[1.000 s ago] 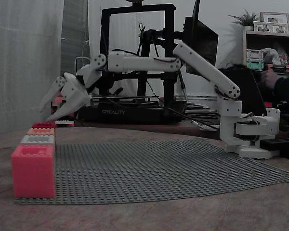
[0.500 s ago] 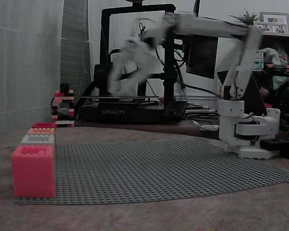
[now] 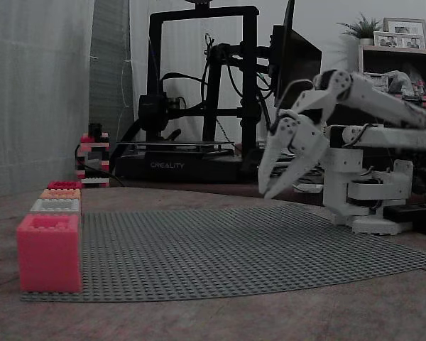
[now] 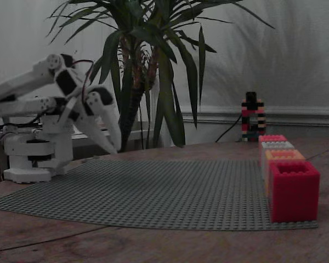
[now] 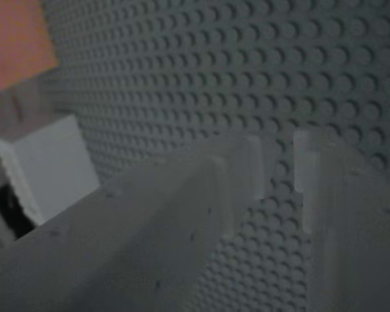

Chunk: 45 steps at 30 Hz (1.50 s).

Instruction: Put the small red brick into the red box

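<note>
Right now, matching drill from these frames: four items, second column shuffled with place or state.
Items:
1. gripper
2. red box
3. grey studded baseplate
4. small brick tower

Descriptions:
A. lies flat under the row of boxes
B. nearest the camera in the row of boxes, open top
C. hangs above the mat near the arm's base, fingers closed, nothing between them
D. stands upright on the table behind the mat

Pairs: 1-C, 2-B, 3-A, 4-D
</note>
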Each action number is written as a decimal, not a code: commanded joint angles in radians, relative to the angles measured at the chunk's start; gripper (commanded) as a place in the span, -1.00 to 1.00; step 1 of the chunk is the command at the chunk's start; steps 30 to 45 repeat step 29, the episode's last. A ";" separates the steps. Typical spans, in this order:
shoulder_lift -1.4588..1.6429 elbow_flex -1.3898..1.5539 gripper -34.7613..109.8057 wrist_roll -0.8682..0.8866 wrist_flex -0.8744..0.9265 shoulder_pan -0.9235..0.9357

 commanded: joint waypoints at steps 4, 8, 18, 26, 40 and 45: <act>0.072 0.043 -0.52 0.012 0.035 -0.026; 0.072 0.052 -0.52 0.018 0.031 -0.026; 0.072 0.052 -0.52 0.026 0.031 -0.026; 0.072 0.052 -0.52 0.026 0.031 -0.026; 0.072 0.052 -0.52 0.026 0.031 -0.026; 0.072 0.052 -0.52 0.026 0.031 -0.026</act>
